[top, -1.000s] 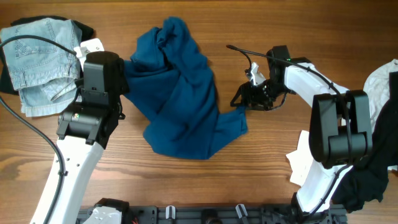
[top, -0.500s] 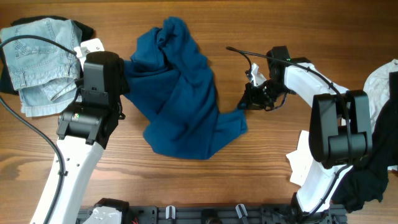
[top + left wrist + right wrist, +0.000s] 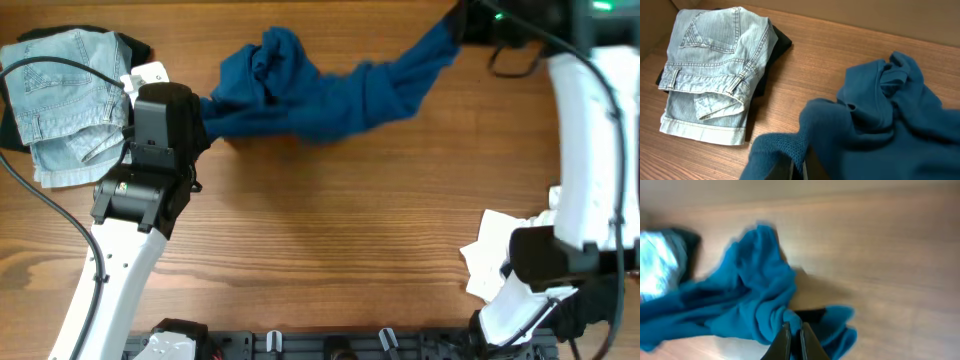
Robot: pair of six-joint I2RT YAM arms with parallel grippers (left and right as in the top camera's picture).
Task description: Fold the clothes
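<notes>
Shirt, since a second ago: the dark blue shirt point(image 3: 330, 95) was heaped mid-table, with the right gripper point(image 3: 794, 331) low beside its near corner, jaws apart. Now that gripper has closed on the corner and swung to the far right of the table point(image 3: 330, 230), drawing the heap out into a twisted band.
Denim: folded pale denim point(image 3: 715, 75) lies at the far left on a black piece point(image 3: 780, 40), apart from the shirt.
Left gripper: the left gripper point(image 3: 798, 162) is pressed together on a fold at the shirt's left end. Cloth drapes over the fingers, so how deep the bite goes cannot be told.
Shirt position: it is strung between the two grippers across the far half of the table. The left part is bunched and resting on the wood, and the right end appears raised.
Right gripper: it is pinching a gathered wad of blue cloth. The wrist view is blurred.
White piece: a white piece point(image 3: 490, 260) lies on the near right, by the right arm's base, well apart from the shirt.
Handling: the shirt looks light, limp and not fragile. It will sag, twist and rope up under tension rather than open out, and a thin pinch may slip if pulled hard.
Where to hold: probably the hem corners or shoulder seams, one layer each, so it spreads flat. Both present grips seem to gather several layers.
</notes>
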